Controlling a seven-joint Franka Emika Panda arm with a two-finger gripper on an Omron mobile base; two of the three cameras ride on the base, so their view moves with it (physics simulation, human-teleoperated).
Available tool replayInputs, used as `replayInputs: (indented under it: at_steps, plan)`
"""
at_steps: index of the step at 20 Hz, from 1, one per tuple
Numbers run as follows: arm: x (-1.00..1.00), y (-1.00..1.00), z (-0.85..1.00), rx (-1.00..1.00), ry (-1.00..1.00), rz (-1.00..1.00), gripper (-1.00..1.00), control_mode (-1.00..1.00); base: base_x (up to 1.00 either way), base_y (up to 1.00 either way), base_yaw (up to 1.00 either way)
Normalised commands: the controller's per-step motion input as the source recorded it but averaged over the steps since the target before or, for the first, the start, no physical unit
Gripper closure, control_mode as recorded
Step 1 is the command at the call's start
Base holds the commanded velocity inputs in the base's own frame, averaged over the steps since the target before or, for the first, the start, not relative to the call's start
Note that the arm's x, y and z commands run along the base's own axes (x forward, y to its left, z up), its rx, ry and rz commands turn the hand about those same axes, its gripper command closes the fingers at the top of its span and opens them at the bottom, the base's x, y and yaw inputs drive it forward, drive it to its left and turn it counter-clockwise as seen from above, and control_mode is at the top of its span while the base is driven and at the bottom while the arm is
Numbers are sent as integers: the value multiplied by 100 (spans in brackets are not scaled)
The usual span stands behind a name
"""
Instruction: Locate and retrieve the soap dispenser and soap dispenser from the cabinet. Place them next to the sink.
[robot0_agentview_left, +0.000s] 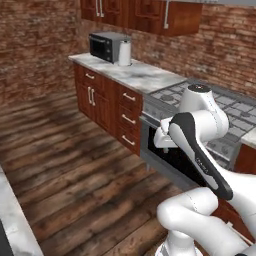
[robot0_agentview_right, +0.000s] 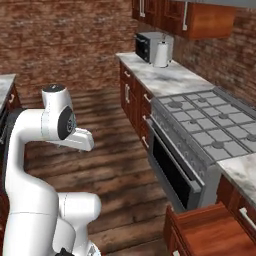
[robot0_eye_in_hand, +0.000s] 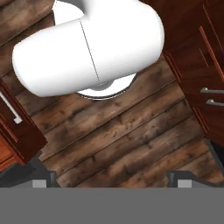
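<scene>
Wooden floor (robot0_eye_in_hand: 127, 135) lies under the wide-open, empty gripper (robot0_eye_in_hand: 111, 177); beside the stove (robot0_agentview_right: 210, 125), the folded arm could clip its front if the base turns carelessly.

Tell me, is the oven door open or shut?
Shut. The oven door sits flush with the stove front below the burners, with no gap visible at its top edge.

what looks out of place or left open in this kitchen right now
One drawer in the right base view, just past the stove, is pulled out. The microwave and paper towel roll stand upright on the counter.
</scene>
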Motion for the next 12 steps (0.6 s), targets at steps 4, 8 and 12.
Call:
replayInputs:
  at_steps: [4, 8, 12]
  plan:
    - [0, 0, 0, 0, 0, 0, -100, 100, 3, 0, -48]
    - [0, 0, 0, 0, 0, 0, -100, 100, 4, 0, -48]
    - [0, 0, 0, 0, 0, 0, -100, 100, 4, 0, -48]
